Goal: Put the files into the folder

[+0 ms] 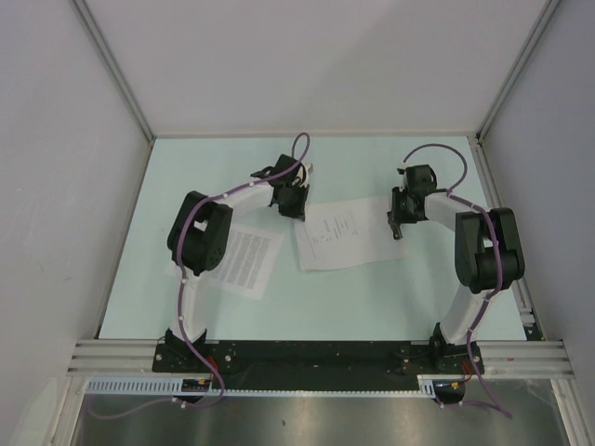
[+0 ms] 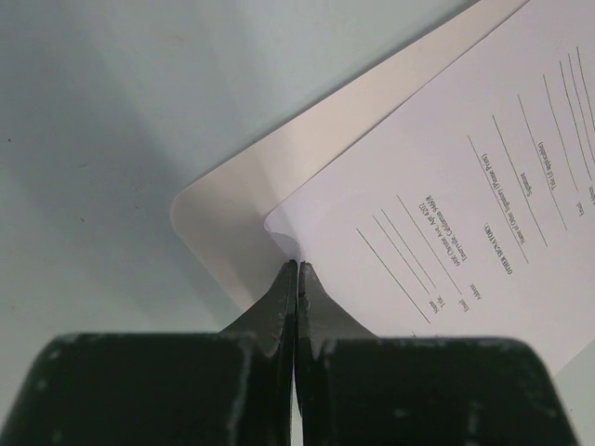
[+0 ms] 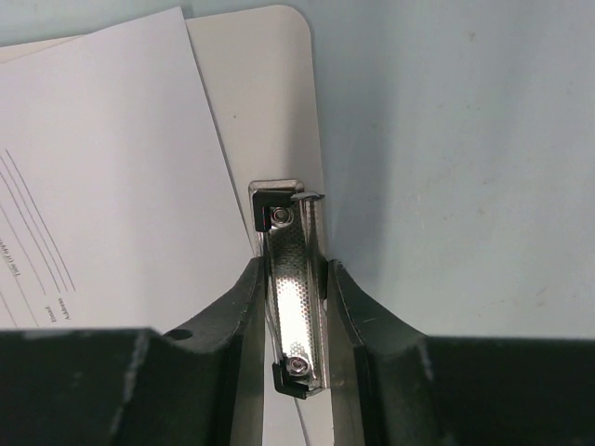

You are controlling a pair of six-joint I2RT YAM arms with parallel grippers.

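Note:
The sparser file (image 1: pixel 335 232) lies on the white folder (image 1: pixel 390 249) at the table's middle. The densely lined file (image 1: pixel 249 260) lies flat to the left, partly under the left arm. My left gripper (image 1: pixel 290 206) is at the folder's far left corner. In the left wrist view it (image 2: pixel 297 265) is shut on the edge of the sparser file (image 2: pixel 446 167) near its slightly raised corner, over the folder (image 2: pixel 232 209). My right gripper (image 1: pixel 398 223) is at the folder's right short edge. In the right wrist view it (image 3: pixel 293 265) is shut on the folder's metal clip (image 3: pixel 296 279).
White walls with metal frame posts (image 1: pixel 112 65) stand at the back and both sides of the pale table (image 1: pixel 372 307). The arm bases sit on a black rail (image 1: pixel 307 358) at the near edge. Purple cables (image 1: pixel 299 144) loop above both wrists.

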